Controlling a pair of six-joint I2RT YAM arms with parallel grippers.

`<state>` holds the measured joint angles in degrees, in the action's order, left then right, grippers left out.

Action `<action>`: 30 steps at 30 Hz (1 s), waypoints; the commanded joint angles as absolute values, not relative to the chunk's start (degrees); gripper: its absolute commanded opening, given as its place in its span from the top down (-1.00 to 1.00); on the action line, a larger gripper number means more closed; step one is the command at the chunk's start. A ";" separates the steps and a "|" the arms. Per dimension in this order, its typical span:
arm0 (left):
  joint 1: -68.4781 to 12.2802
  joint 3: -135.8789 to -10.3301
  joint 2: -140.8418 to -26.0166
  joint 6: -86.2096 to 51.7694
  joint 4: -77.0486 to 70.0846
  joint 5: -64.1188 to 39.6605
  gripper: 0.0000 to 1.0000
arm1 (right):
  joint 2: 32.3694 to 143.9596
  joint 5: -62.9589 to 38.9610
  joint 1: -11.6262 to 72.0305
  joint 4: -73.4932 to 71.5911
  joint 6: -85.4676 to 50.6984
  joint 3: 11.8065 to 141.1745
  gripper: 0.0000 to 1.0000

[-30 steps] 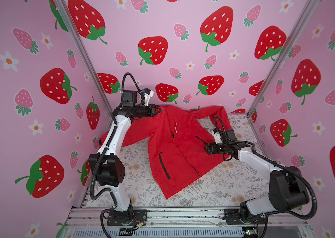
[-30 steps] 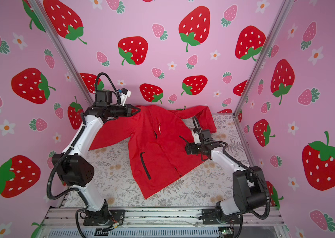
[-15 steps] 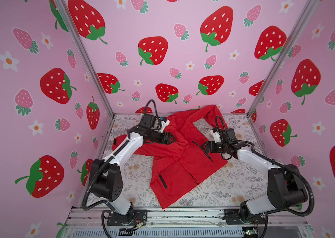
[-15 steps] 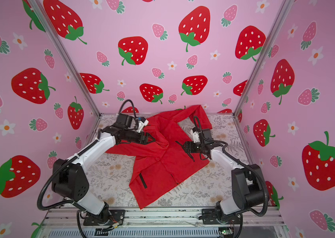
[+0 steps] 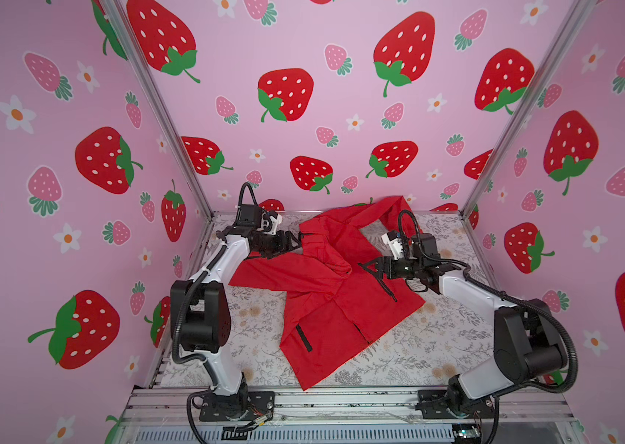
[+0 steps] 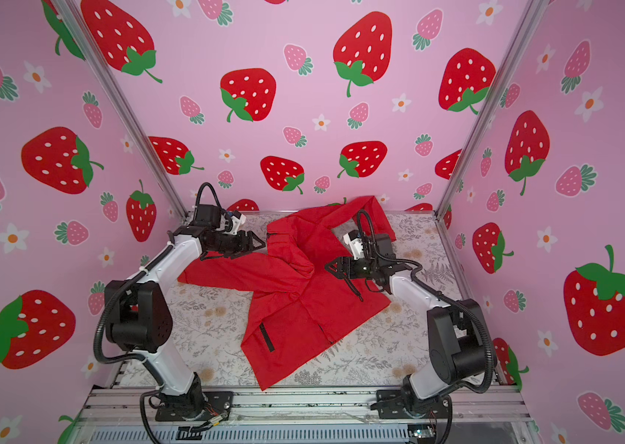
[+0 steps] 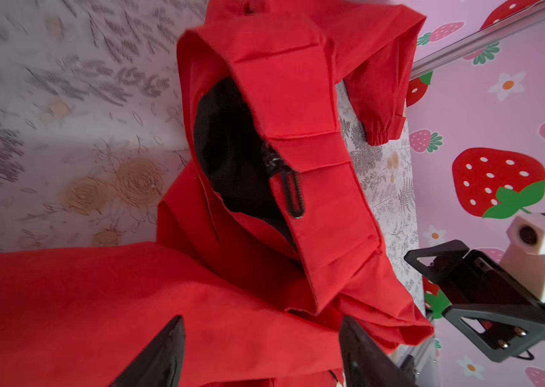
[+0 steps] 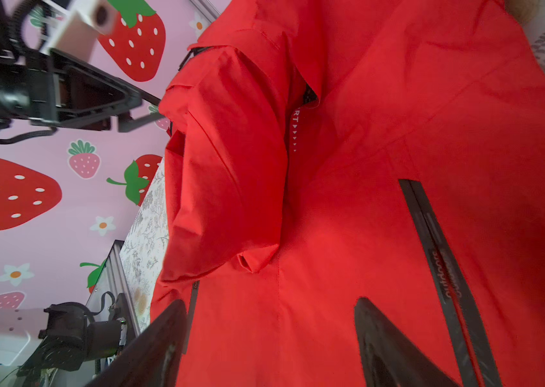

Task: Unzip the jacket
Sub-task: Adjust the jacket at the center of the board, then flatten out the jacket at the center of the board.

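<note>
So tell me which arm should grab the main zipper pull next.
Left, probably. The open left claw faces the jacket collar, with the black zipper pull straight ahead in its wrist view. The right claw hovers near the pocket zipper instead.

Bright, even light; soft shadows; left wrist view partly smeared.

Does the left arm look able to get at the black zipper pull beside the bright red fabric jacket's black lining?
Probably yes. The open left hand points at the black zipper pull, which lies exposed on the bright red fabric jacket; nothing stands between.
</note>
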<state>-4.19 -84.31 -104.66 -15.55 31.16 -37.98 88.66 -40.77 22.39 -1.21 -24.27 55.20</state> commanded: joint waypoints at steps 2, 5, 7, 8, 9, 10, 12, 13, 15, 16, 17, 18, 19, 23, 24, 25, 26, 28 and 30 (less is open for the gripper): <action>-4.37 -85.52 -106.09 -22.69 22.85 -47.51 -0.44 | 88.77 -41.73 22.74 -0.35 -23.69 55.63 -0.57; -4.39 -84.30 -106.39 -25.67 18.19 -49.79 -0.42 | 88.59 -41.02 22.76 -0.12 -23.73 54.35 -0.57; -4.55 -84.24 -106.43 -25.91 17.67 -50.11 -0.41 | 88.42 -40.48 22.76 0.14 -23.57 53.73 -0.57; -4.72 -84.26 -106.65 -25.87 17.67 -50.29 -0.40 | 88.33 -40.22 22.76 0.30 -23.42 53.46 -0.57; -4.83 -84.36 -106.85 -25.96 17.67 -50.66 -0.37 | 88.19 -39.81 22.76 0.55 -23.23 53.35 -0.57; -5.07 -84.37 -107.17 -26.01 17.67 -51.23 -0.33 | 88.06 -39.29 22.76 1.00 -23.00 53.26 -0.56; -5.57 -84.35 -107.65 -25.87 18.04 -52.14 -0.23 | 87.68 -38.53 22.55 1.92 -22.40 53.11 -0.55; -5.86 -84.29 -107.72 -25.54 18.32 -52.56 -0.17 | 87.32 -38.13 22.37 2.23 -22.40 52.88 -0.55; -6.37 -83.99 -107.71 -24.71 19.46 -52.59 -0.08 | 86.39 -37.42 21.83 2.50 -22.63 52.18 -0.54; -6.50 -83.98 -107.69 -24.11 20.49 -52.19 -0.05 | 85.88 -37.15 21.48 2.75 -22.89 51.81 -0.54; -6.50 -83.94 -107.79 -23.69 21.29 -51.70 -0.01 | 85.39 -37.01 21.15 3.20 -23.02 51.48 -0.54; -6.55 -83.75 -107.81 -23.58 21.70 -51.46 0.04 | 84.90 -36.85 20.88 3.69 -22.99 51.27 -0.54; -6.50 -83.60 -107.90 -23.41 21.84 -51.49 0.10 | 84.38 -36.59 20.59 4.33 -23.02 51.03 -0.53; -6.59 -83.98 -108.37 -23.53 21.47 -53.35 0.33 | 80.91 -34.43 18.86 7.59 -24.53 49.12 -0.50; -6.36 -85.22 -108.56 -22.04 23.13 -53.72 0.51 | 79.35 -33.59 17.67 8.45 -26.02 48.07 -0.50; -5.81 -86.97 -108.42 -19.89 26.06 -53.03 0.75 | 77.83 -33.03 16.13 9.66 -27.87 47.02 -0.49; -5.13 -88.68 -108.18 -18.36 28.02 -51.57 0.90 | 76.12 -32.83 14.47 10.59 -29.68 46.05 -0.47; -3.05 -92.94 -106.94 -15.06 32.27 -47.10 1.00 | 71.84 -31.46 10.61 14.23 -32.43 43.65 -0.44; -1.24 -98.62 -106.53 -11.39 37.41 -42.72 1.00 | 68.18 -28.48 8.12 21.32 -31.89 43.13 -0.44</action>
<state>-4.01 -90.35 -108.49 -18.02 30.57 -47.94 72.27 -32.67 10.68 11.64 -28.93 44.10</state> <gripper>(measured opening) 0.057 0.720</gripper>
